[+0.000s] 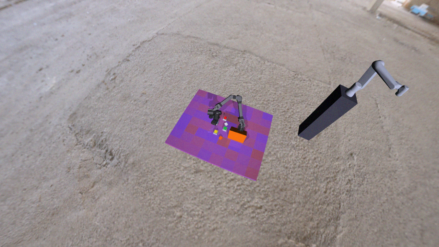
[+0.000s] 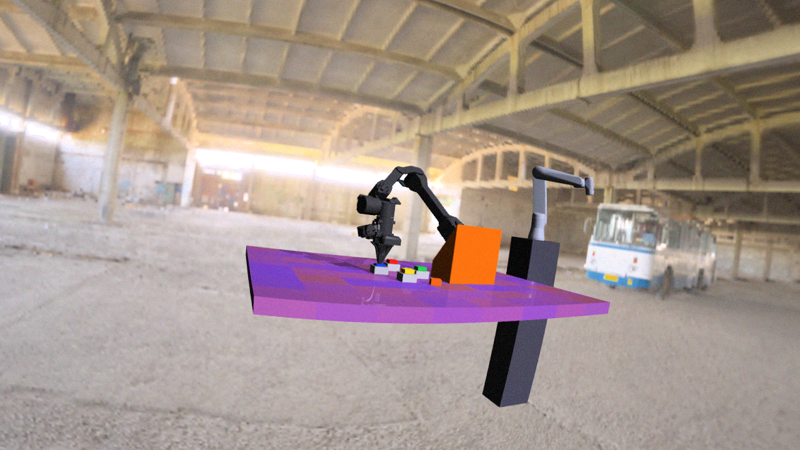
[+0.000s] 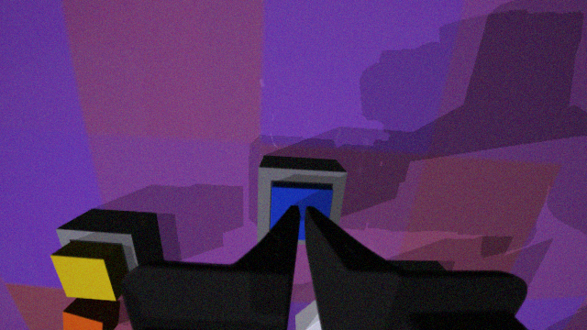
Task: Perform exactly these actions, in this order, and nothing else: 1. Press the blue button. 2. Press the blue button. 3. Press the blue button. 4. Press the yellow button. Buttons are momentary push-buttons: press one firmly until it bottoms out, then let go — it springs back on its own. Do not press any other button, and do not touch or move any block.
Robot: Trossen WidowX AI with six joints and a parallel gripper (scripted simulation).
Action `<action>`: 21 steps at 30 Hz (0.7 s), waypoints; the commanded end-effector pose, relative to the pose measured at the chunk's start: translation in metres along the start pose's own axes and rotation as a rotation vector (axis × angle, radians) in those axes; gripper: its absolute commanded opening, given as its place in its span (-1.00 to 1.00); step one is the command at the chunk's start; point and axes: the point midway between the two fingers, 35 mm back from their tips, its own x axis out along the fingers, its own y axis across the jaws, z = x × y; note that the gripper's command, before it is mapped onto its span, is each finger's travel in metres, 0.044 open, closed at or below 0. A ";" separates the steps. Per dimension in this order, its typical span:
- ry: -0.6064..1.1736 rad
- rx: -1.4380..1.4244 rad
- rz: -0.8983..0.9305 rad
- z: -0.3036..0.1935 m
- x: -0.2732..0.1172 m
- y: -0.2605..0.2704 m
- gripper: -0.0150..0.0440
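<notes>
The blue button (image 2: pixel 379 265) (image 3: pixel 281 202) has a grey housing, and its blue cap sits low in it, about level with the rim. My gripper (image 2: pixel 380 262) (image 3: pixel 301 213) is shut and empty, pointing down, with its tips on the blue cap. The gripper hides the blue button in the top view. The yellow button (image 1: pixel 215 131) (image 2: pixel 409 270) (image 3: pixel 84 278) stands to the left in the wrist view, its cap raised above its housing. Nothing touches it.
A red button (image 1: pixel 225 117) (image 2: pixel 392 261) and a green button (image 1: pixel 225 128) (image 2: pixel 421 267) stand nearby. A white block (image 1: pixel 226 124) (image 3: pixel 308 318) lies between them. A small orange block (image 1: pixel 220 138) (image 2: pixel 435 282) (image 3: pixel 83 322) is near yellow. A large orange box (image 1: pixel 237 136) (image 2: pixel 475 254) stands by the arm's base.
</notes>
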 end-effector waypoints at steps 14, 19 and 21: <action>0.004 -0.010 -0.002 -0.001 -0.031 0.001 -0.42; 0.003 -0.010 -0.002 0.000 -0.024 0.001 -0.42; 0.003 -0.010 -0.002 0.000 -0.020 0.001 -0.42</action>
